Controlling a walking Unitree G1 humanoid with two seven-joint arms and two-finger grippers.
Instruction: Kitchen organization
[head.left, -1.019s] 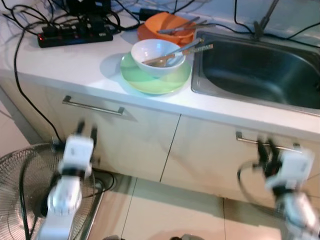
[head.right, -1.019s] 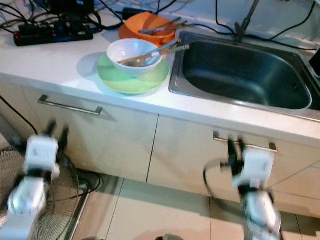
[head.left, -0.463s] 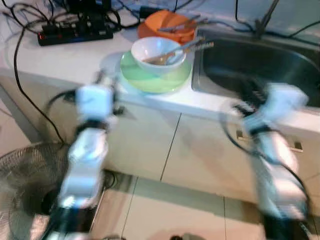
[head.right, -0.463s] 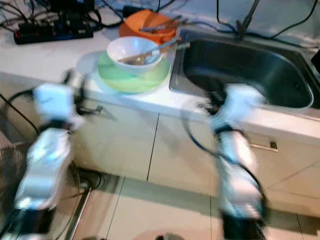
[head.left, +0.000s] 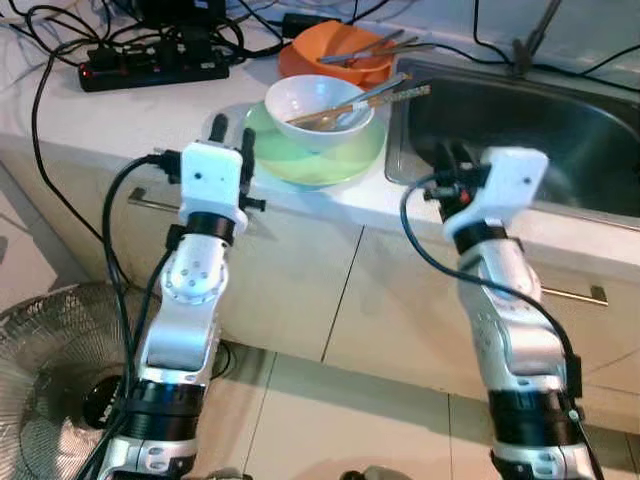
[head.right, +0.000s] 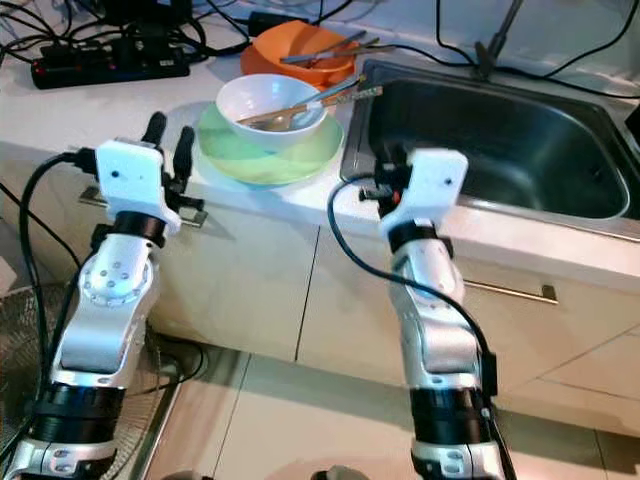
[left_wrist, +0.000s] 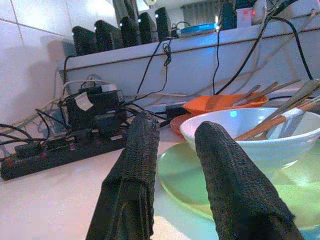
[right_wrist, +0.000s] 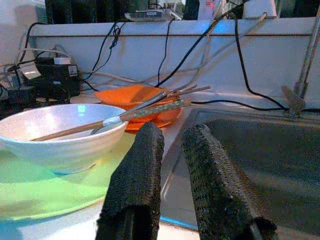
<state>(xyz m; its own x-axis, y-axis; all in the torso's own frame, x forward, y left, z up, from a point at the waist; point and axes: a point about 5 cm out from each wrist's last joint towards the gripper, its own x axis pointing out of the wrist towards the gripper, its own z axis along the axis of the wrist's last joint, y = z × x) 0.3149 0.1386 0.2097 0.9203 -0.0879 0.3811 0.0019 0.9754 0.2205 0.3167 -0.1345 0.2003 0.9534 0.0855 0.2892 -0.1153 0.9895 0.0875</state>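
Jaws parted near white bowl (head.left: 317, 104) holding chopsticks (head.left: 352, 104).

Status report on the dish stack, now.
Left pincer open beside green plate. Right pincer open at sink edge. White bowl on plate, utensils inside. Nothing gripped.

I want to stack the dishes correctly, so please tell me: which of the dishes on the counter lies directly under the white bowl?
The flat light green plate does; the round white bowl stands on it. The orange dish sits apart, behind them.
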